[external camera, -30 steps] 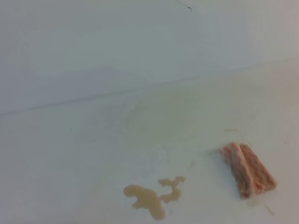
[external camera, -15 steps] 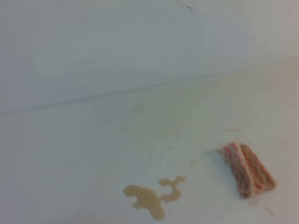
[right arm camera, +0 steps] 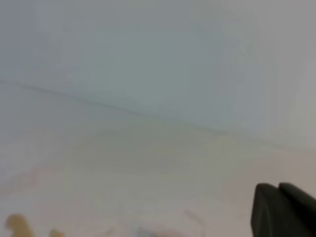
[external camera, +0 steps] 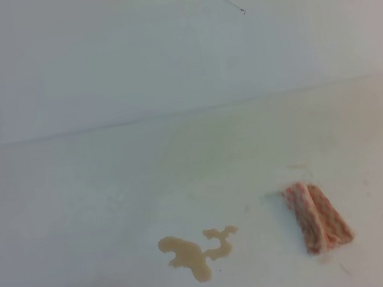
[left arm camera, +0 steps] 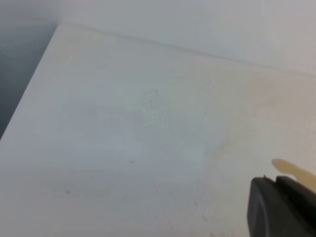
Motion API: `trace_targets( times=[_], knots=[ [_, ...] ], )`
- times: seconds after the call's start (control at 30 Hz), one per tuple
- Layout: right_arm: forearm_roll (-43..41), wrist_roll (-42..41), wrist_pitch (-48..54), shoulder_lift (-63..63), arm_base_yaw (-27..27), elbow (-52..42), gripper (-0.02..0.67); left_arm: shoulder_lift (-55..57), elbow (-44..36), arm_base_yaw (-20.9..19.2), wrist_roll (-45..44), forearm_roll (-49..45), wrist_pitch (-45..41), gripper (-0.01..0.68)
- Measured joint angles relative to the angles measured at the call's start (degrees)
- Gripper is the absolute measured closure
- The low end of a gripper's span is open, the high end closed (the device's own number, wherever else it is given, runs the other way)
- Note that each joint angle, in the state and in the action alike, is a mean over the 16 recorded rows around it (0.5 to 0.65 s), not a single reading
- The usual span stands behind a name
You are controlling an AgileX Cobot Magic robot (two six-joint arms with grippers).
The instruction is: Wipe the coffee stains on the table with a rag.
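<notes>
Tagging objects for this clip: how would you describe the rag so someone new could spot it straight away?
On the white table, look toward the near right part in the high view. The rag lies flat there, to the right of the tan coffee stains and apart from them. It is the only pinkish-orange striped, folded cloth; the stains are flat beige blotches.

Matte black, rounded claw [left arm camera: 284, 210] housings, dark fingertips on the left

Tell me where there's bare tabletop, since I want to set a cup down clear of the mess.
Bare: the table left of the coffee stains, and the strip between the back edge and the rag. Tightest: the gap between stains and rag.
</notes>
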State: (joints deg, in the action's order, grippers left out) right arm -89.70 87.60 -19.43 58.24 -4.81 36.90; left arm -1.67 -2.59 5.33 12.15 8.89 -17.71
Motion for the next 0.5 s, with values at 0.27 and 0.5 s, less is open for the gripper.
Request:
trace_targets(
  times=[0.27,0.5],
  knots=[
    [-10.72,10.02,-5.29,5.91,-0.47,0.2,0.652,0.0,0.0,0.0,0.0,0.0,0.0,0.672],
    [-10.8,12.38,-5.6,7.66,-0.48,0.23,0.652,0.0,0.0,0.0,0.0,0.0,0.0,0.672]
  ],
)
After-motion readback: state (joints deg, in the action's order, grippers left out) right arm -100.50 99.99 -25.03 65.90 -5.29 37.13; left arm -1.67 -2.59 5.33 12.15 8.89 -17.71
